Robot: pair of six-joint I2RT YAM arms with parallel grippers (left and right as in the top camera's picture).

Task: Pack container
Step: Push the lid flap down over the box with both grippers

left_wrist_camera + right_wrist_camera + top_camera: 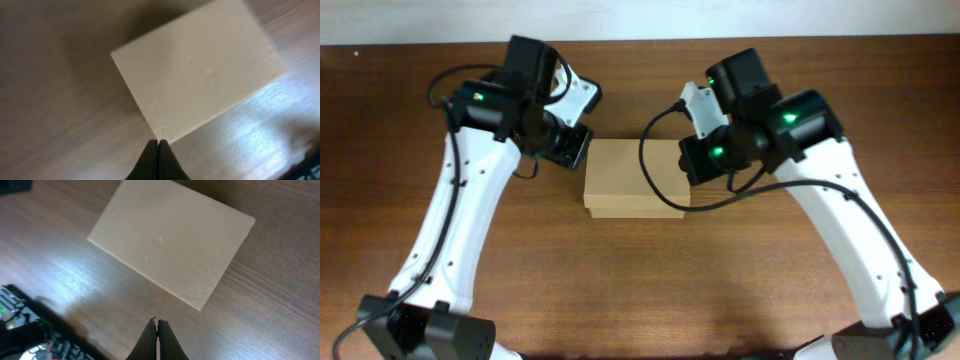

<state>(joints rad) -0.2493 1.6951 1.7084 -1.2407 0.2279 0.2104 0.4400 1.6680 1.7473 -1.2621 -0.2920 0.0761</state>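
The container (632, 180) is a plain tan cardboard box lying flat in the middle of the brown table, its lid down. It fills the upper part of the left wrist view (200, 70) and of the right wrist view (172, 242). My left gripper (158, 144) is shut and empty, its tips well above the box. My right gripper (156, 323) is also shut and empty, hovering over bare table a short way from a box corner. From overhead, the left gripper (570, 148) sits at the box's left end and the right gripper (692, 160) at its right end.
Brown wooden table (640, 290) all around the box. The other arm's dark gripper shows at the upper left of the right wrist view (25, 330). Black cables (660, 170) loop off the right arm over the box's right part.
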